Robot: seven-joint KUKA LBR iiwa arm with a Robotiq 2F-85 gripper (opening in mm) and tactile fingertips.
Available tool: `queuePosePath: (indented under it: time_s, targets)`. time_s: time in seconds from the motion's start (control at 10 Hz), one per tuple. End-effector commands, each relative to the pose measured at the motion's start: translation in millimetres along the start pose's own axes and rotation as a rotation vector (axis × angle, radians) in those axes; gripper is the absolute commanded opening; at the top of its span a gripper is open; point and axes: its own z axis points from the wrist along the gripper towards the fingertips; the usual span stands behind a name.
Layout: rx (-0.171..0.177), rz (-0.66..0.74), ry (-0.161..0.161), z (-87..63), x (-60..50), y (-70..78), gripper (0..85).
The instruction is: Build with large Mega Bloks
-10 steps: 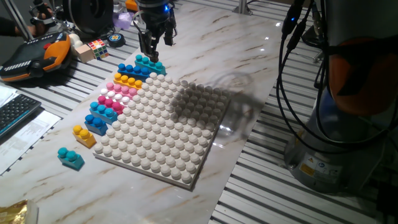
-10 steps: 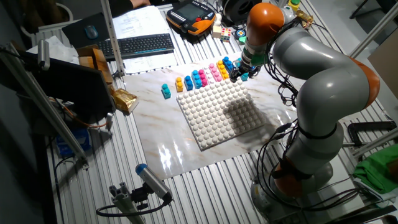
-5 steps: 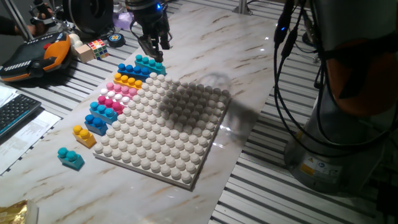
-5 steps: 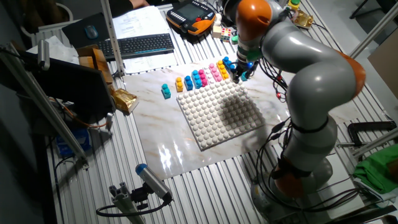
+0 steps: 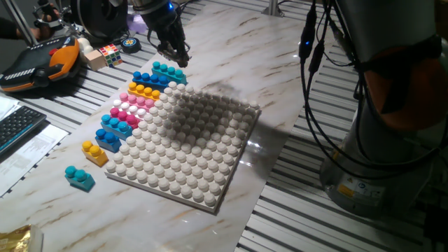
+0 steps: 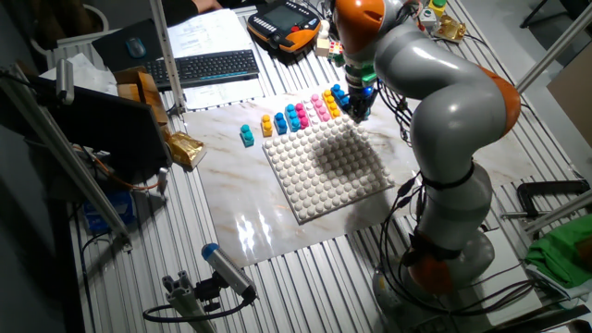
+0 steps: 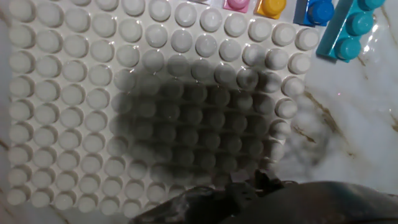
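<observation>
The Mega Bloks lie in a row along the left edge of the white baseplate (image 5: 189,150): teal (image 5: 168,72), blue (image 5: 148,78), yellow-orange (image 5: 144,91), pink (image 5: 124,113), light blue (image 5: 115,125) and a small blue one (image 5: 108,140). A yellow brick (image 5: 94,152) and a teal brick (image 5: 80,178) lie apart on the marble. My gripper (image 5: 173,53) hangs well above the far teal brick, is nearly closed and holds nothing. It also shows in the other fixed view (image 6: 358,100). The hand view shows the baseplate (image 7: 93,93) and the teal brick (image 7: 349,31) at top right.
A multicoloured puzzle cube (image 5: 109,53), an orange-black pendant (image 5: 42,64) and a keyboard (image 5: 14,126) lie left of the marble slab. The arm's base (image 5: 392,154) and hanging cables (image 5: 315,91) stand at the right. Slotted metal tabletop surrounds the slab.
The hand has turned in place over the far teal brick, and the arm has swung. Its shadow on the baseplate has slid left. No brick has moved.
</observation>
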Motion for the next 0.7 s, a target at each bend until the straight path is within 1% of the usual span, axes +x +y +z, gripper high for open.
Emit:
queuePosePath:
  time_s: [0.0, 0.1, 0.2, 0.3, 0.4, 0.5, 0.6]
  targets:
    - [0.0, 0.0, 0.002, 0.1, 0.0, 0.0, 1.0]
    - [-0.001, 0.023, 0.003, 0.1, 0.0, 0.0, 1.0]
    - [0.006, 0.086, -0.031, 0.1, 0.0, 0.0, 0.7]
    - [0.004, 0.117, -0.097, 0.1, 0.0, 0.0, 0.7]
    - [-0.002, 0.144, -0.111, 0.1, 0.0, 0.0, 0.7]
    - [-0.015, 0.178, -0.107, 0.1, 0.0, 0.0, 0.7]
    - [0.017, 0.191, -0.106, 0.1, 0.0, 0.0, 0.7]
